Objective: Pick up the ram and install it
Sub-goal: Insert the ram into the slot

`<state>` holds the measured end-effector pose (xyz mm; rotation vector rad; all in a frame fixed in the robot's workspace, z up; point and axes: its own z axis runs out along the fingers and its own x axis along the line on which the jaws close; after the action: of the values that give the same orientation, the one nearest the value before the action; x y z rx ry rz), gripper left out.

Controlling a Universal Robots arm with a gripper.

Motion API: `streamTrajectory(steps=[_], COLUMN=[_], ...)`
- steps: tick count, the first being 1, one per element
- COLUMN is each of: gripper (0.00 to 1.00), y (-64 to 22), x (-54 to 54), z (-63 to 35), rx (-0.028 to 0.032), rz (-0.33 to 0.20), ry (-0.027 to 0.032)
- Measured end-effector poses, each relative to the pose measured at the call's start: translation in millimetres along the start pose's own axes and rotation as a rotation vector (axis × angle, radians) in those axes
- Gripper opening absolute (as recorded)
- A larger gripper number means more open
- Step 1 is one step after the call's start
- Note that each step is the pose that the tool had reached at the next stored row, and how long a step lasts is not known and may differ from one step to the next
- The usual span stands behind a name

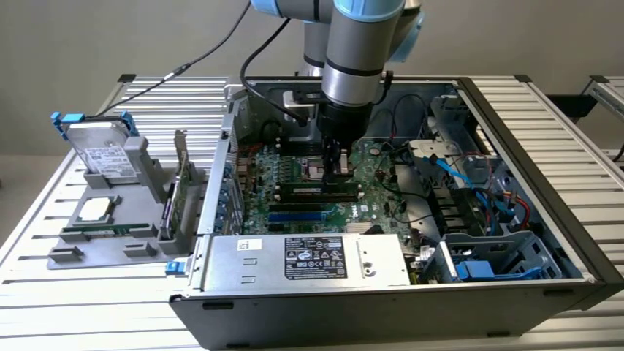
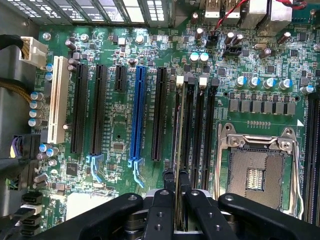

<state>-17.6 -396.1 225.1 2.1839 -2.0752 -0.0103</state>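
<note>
The claw point(image 2: 176, 180) is clenched on the ram point(image 2: 177, 140), edge-on over the black memory slots point(image 2: 201, 135) beside the CPU socket point(image 2: 255, 175); I cannot read the power supply label point(image 1: 314, 257).

Exterior camera, position: off the arm, raised, looking obliquely down into the open computer case point(image 1: 390, 318) on the slatted table point(image 1: 88, 307).
Exterior camera, range: middle distance; whole case framed, arm point(image 1: 361, 44) entering at 12 o'clock, parts stand point(image 1: 107, 241) at 9 o'clock.
Wrist camera, position: on the wrist, facing down past the gripper point(image 2: 176, 176), roughly square to the motherboard point(image 2: 125, 125).
Wrist camera, range: close; single chips and capacitors legible.
Shared field: the board patch under the gripper, with memory slots point(image 2: 200, 130), CPU socket point(image 2: 255, 172) and the ram point(image 2: 178, 125) pinched edge-on; in the exterior view it lies just off centre toward 12 o'clock.
</note>
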Motion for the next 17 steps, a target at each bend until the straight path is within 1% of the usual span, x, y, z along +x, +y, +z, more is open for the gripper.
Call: streamTrajectory(steps=[17], gripper=[0.14], y=[-0.2], x=[-0.2], z=[2.9], rx=[0.0000], rz=[0.005], ry=[-0.0004])
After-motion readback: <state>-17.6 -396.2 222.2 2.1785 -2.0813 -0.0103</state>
